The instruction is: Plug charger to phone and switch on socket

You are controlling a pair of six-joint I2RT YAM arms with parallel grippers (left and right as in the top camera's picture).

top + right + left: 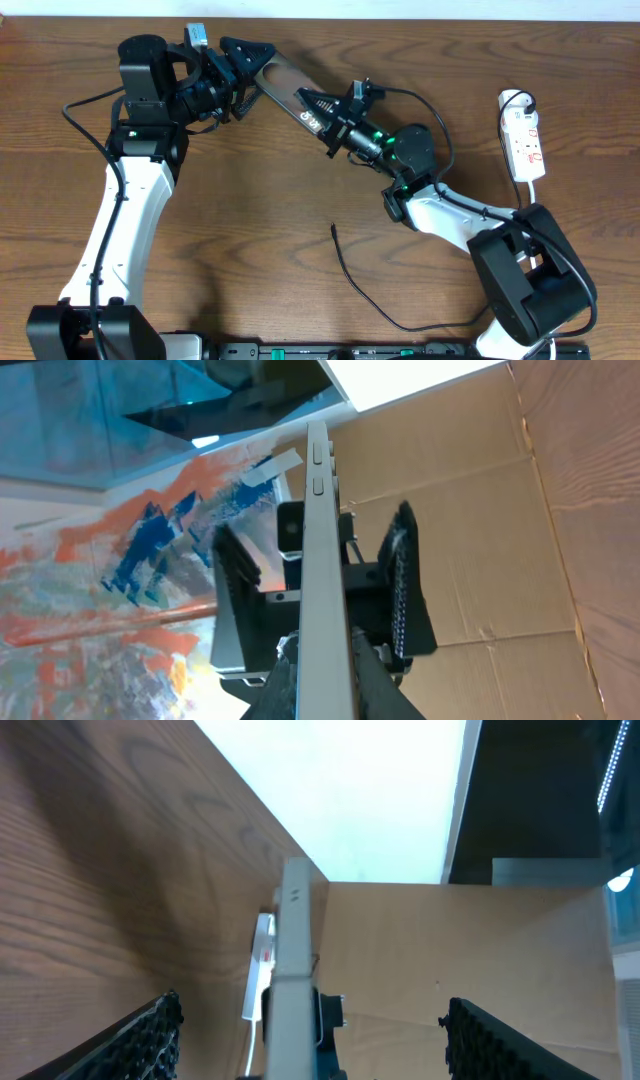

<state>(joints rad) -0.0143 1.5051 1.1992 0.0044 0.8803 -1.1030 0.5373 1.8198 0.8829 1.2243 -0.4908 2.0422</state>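
- Counter: nothing is plugged into the phone yet, so I judge the task is at the phone-handling step.
- Phone: held up edge-on between the arms. The right claw is clamped on one end, and the left claw is spread wide around the other.
- Socket: far right, well apart.
- Charger: lying loose on the counter. Next, probably, the left claw closes on the phone, freeing the right to fetch the tip.

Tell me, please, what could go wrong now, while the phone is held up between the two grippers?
1. Only the right gripper seems to clamp the phone, by its flat faces. The left gripper is wide open around it, so the phone may slip or tilt.
2. The charger lies loose on the table, in neither gripper. Reaching for it could leave the phone badly supported.
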